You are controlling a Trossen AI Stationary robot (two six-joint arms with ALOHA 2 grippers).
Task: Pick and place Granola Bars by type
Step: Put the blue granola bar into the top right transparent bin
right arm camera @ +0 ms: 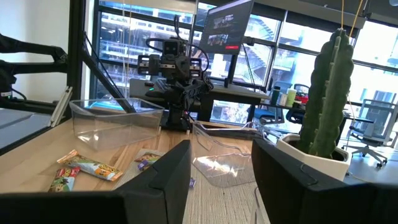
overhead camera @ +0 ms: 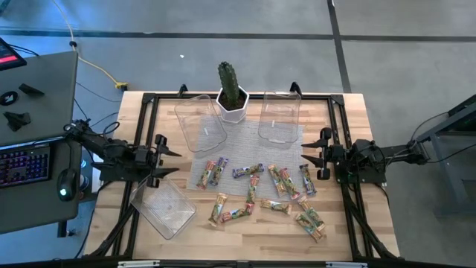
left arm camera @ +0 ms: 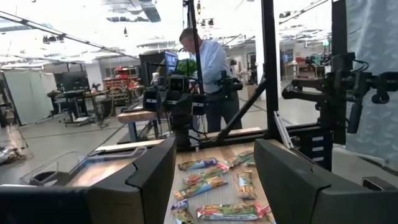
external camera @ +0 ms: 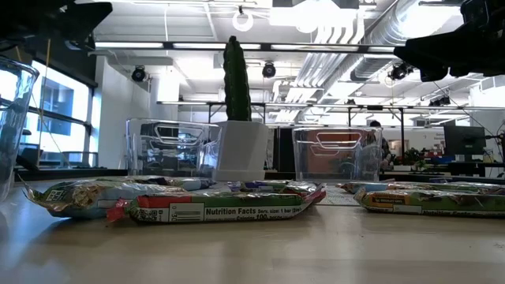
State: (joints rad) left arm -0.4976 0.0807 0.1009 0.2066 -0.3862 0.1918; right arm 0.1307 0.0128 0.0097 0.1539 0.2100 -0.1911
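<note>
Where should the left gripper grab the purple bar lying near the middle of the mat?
Grip the purple bar across its narrow width at mid-length, coming straight down. It lies flat, long axis roughly left-right, with bare mat on its far side. The open left gripper hangs to its left.

Bright overhead lighting, backlit window glare

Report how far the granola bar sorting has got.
Done: nothing visible. All three clear tubs, and, are empty. In hand: nothing; the left claw and right claw hang open at the table's sides, away from the bars. Left: every one of the granola bars lies mixed on the mat and table, so the whole sort remains.
</note>
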